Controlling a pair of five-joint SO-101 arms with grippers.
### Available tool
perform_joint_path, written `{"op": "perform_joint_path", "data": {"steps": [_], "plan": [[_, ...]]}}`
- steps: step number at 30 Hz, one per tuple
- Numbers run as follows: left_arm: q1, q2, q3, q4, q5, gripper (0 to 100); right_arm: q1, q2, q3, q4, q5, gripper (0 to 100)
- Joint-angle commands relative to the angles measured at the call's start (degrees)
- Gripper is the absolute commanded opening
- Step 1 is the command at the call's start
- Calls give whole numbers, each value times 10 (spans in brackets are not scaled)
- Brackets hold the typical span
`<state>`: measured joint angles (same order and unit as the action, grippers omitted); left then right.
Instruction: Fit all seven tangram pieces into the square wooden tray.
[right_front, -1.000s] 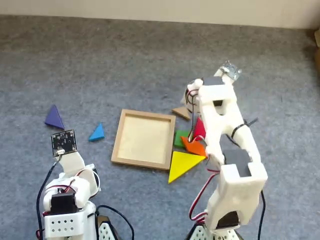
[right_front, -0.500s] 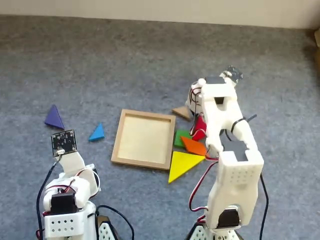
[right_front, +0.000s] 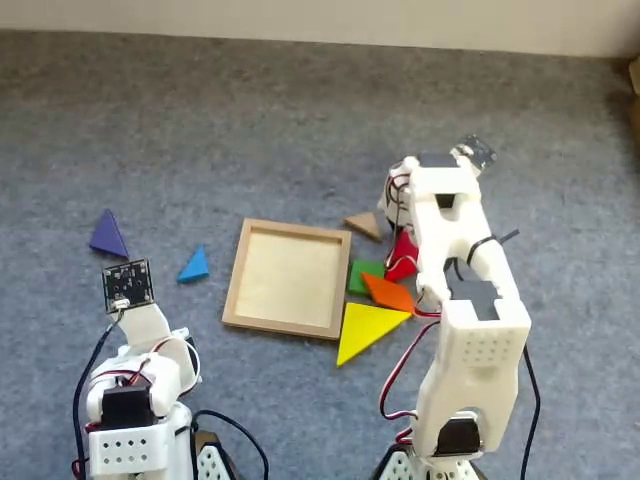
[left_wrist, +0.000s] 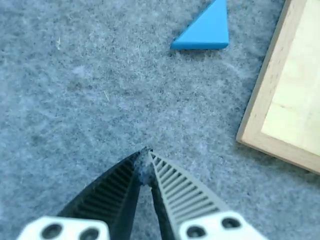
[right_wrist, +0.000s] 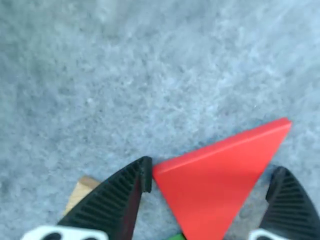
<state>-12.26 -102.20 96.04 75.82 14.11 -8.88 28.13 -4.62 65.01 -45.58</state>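
Seven pieces (right_front: 366, 328) lie on the surface (right_front: 250, 120) outside the tray (right_front: 238, 272), near its middle. Right gripper (right_wrist: 211, 172) spread wide astride the red triangle (right_wrist: 225, 155); left gripper (left_wrist: 148, 156) pinched closed near the front edge

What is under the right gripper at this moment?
The red triangle lies on the carpet between the open jaws of the right gripper. In the high view the right arm covers part of it.

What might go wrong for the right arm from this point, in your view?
The right gripper is open around the red triangle; closing on its slanted edges may squeeze it out. The green piece and orange piece lie close by, so a grab might drag them.
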Motion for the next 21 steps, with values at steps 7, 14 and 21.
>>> {"op": "perform_joint_path", "data": {"steps": [7, 14, 21], "plan": [[7, -24, 11, 2, 4, 6, 8, -11, -28, 7, -11, 354], [7, -24, 11, 2, 4, 6, 7, -11, -28, 8, -11, 353], [7, -24, 11, 2, 4, 6, 8, -11, -27, 9, -10, 223]]}}
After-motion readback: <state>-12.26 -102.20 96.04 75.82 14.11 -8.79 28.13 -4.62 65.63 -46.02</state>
